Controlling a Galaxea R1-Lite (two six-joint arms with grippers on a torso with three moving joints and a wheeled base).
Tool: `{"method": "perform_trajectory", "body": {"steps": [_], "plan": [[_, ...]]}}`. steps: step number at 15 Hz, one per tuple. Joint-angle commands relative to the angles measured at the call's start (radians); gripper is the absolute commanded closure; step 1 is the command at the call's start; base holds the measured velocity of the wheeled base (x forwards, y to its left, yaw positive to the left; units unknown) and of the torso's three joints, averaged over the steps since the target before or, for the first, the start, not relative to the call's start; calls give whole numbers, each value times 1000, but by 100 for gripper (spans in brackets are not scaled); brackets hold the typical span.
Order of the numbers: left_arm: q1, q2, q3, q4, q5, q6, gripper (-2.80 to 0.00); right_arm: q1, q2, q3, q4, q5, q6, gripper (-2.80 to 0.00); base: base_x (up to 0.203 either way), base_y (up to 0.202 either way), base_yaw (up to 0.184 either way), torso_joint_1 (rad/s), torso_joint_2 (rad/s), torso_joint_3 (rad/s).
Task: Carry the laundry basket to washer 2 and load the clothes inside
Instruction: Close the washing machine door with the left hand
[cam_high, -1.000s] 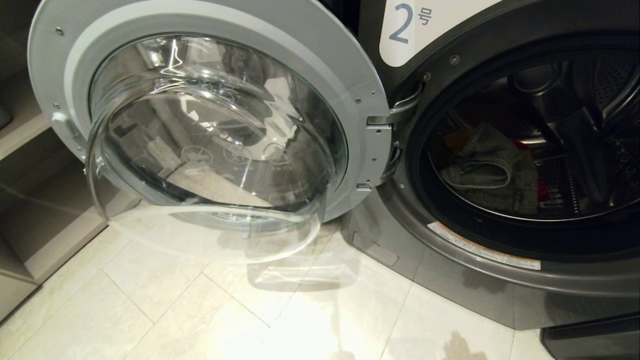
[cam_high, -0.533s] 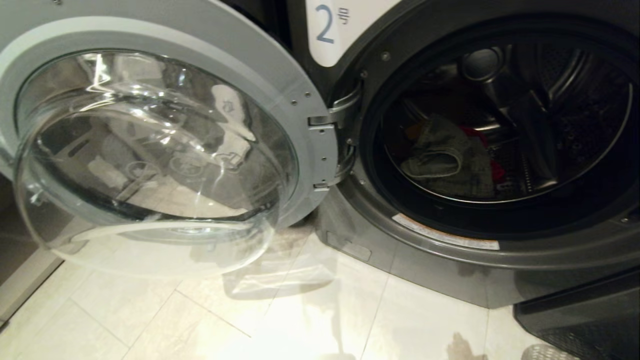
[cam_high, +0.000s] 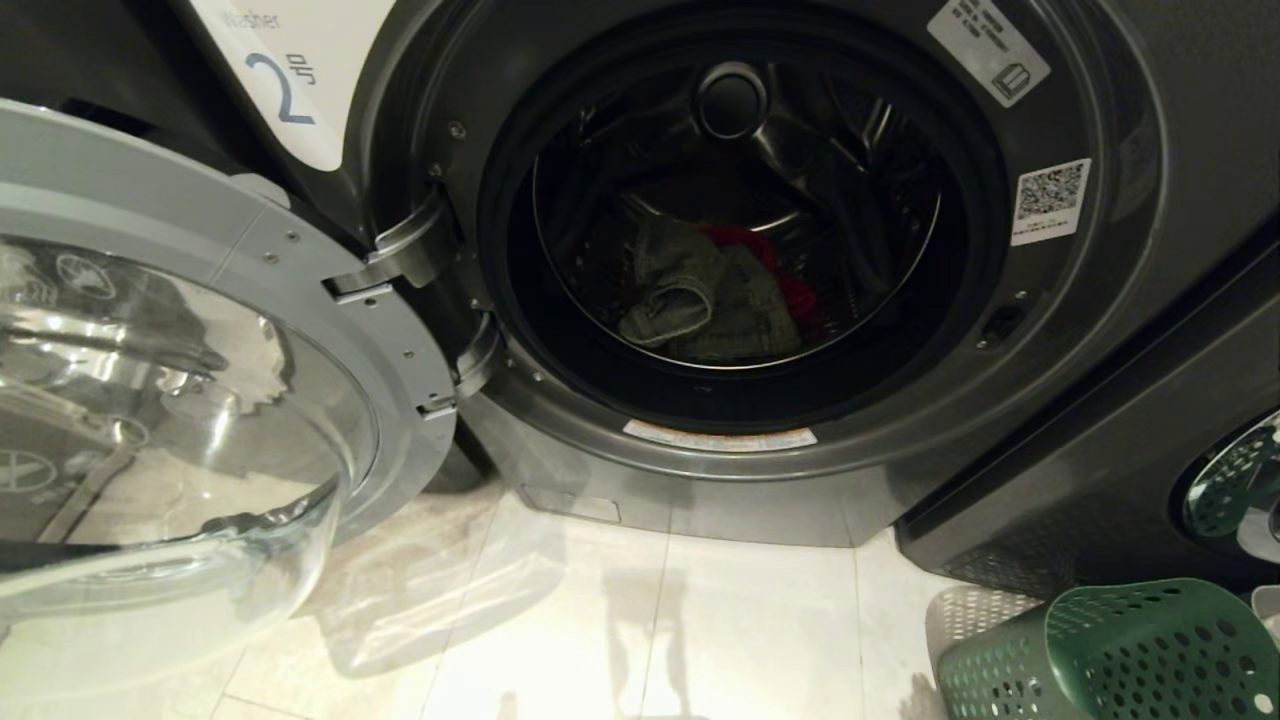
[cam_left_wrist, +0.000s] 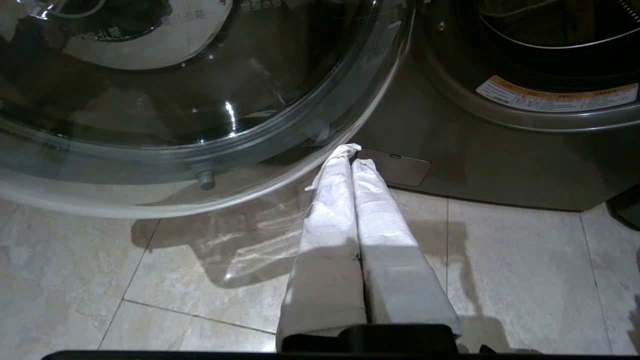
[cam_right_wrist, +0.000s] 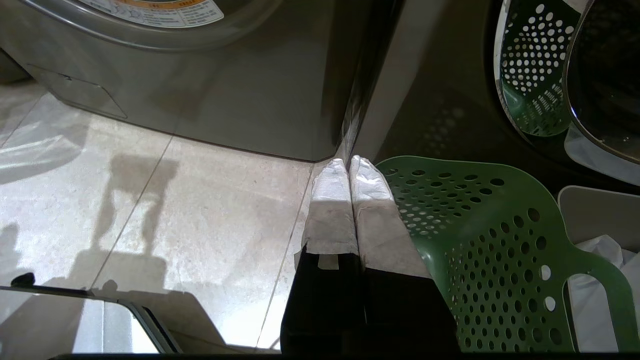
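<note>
Green perforated plastic sits nearest you: the laundry basket (cam_high: 1110, 650) stands on the floor tiles (cam_high: 700, 630) at your right, just beside the machine next to washer 2 (cam_high: 1050, 90). It appears upright, long axis vertical, mouth up; what it holds you cannot tell. Right gripper (cam_right_wrist: 349, 167) hangs low beside the basket wall, cloth-wrapped fingers pressed together, holding nothing. Left gripper (cam_left_wrist: 350, 155) likewise pinched closed and empty, low near the glass door (cam_high: 170, 440), which stands swung fully open to your left. Further in, the drum opening faces you squarely; the clothes (cam_high: 715, 295), a grey-olive piece with red behind it, lie on the drum floor. Judgement: loading looks largely done. Next, check the basket for leftovers, then shut the door.
</note>
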Motion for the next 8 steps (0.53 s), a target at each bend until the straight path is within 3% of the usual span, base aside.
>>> {"method": "perform_trajectory", "body": {"steps": [1,8], "plan": [[1,0,40,-1,0,0,0,0,2,0,-1,1,0,0,0,0,0,0,0,0],[0,0,40,-3,-1,4,0,0,2,0,1,-1,4,0,0,0,0,0,0,0]]}}
